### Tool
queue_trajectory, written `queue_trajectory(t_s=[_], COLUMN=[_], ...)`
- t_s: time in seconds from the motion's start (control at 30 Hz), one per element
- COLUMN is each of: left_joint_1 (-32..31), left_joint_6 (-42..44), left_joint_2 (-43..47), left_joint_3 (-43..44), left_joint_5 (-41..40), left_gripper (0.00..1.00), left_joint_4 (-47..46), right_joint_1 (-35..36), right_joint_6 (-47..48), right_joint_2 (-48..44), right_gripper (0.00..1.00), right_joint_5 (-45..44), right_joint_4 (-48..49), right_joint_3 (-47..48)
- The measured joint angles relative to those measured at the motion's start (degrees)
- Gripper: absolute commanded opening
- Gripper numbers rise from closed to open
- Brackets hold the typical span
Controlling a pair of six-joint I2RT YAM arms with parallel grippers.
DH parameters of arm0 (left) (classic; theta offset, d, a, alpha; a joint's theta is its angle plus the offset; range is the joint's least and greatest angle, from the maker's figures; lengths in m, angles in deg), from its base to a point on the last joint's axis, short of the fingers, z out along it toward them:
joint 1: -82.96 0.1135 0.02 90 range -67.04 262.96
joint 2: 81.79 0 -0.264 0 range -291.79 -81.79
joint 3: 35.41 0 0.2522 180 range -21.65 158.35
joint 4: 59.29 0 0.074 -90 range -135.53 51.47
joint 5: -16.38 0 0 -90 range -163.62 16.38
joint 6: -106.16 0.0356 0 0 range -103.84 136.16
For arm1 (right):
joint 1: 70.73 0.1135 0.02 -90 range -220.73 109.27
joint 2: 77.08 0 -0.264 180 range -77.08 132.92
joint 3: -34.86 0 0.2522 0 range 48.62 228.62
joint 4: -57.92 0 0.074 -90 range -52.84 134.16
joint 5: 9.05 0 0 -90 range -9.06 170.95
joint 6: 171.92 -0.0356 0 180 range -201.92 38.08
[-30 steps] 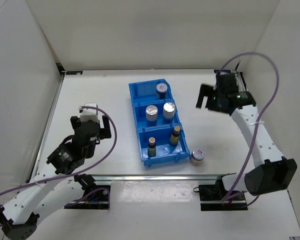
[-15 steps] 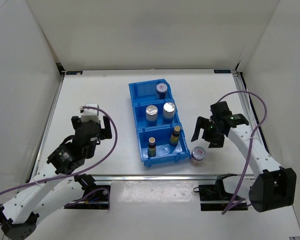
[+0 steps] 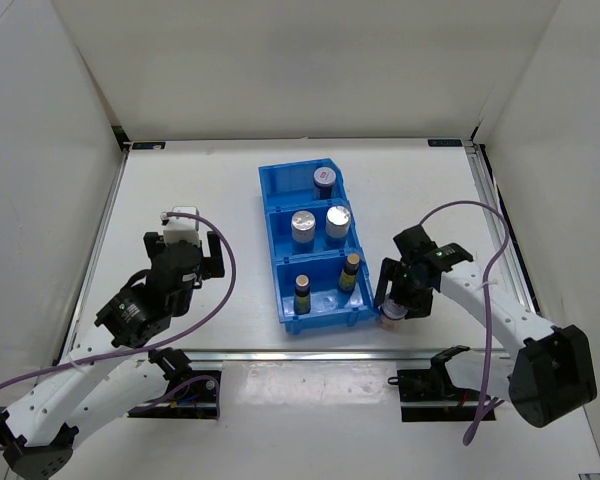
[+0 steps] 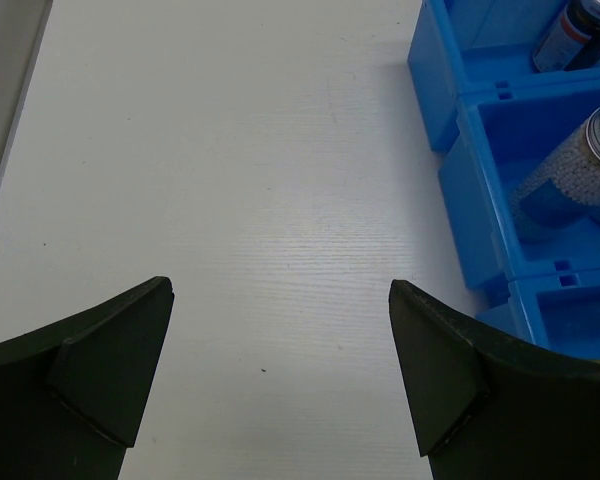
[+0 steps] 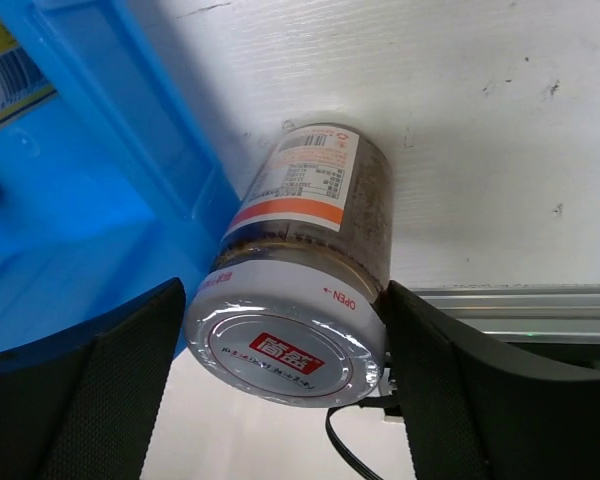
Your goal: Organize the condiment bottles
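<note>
A short silver-lidded jar with a red mark on its lid and an orange-banded label stands on the table against the blue bin's near right corner. My right gripper is closing on it, one finger at each side of the lid; in the top view the right gripper covers most of the jar. In the bin sit another jar, two white cylinders and two slim dark bottles. My left gripper hangs open over bare table left of the bin.
The blue three-compartment bin stands mid-table, its near end close to the front rail. White walls enclose the table at the left, back and right. The bin's left wall shows at the right of the left wrist view.
My right arm swung from the far right down to the jar by the bin's near corner, and its jaws began to close around the lid. The left arm stayed still.
</note>
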Motion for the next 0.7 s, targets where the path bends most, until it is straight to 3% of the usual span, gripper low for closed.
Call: queue_trajectory(t_s=[0.4,0.7], left_joint_1=[0.00,0.00], left_joint_6=[0.00,0.00], left_joint_2=[0.04,0.09], left_joint_3=[0.00,0.00], left_joint_5=[0.00,0.11], left_gripper=[1.00,1.00], left_joint_4=[0.02,0.00], right_joint_1=[9.16,10.27], right_joint_6=[-6.99,-8.37], right_joint_2=[5.25,6.38], right_gripper=[0.77,0.43], right_joint_5=[-12.63,-14.67], right_joint_4=[-3.48,-4.94], right_joint_3=[3.69,4.90])
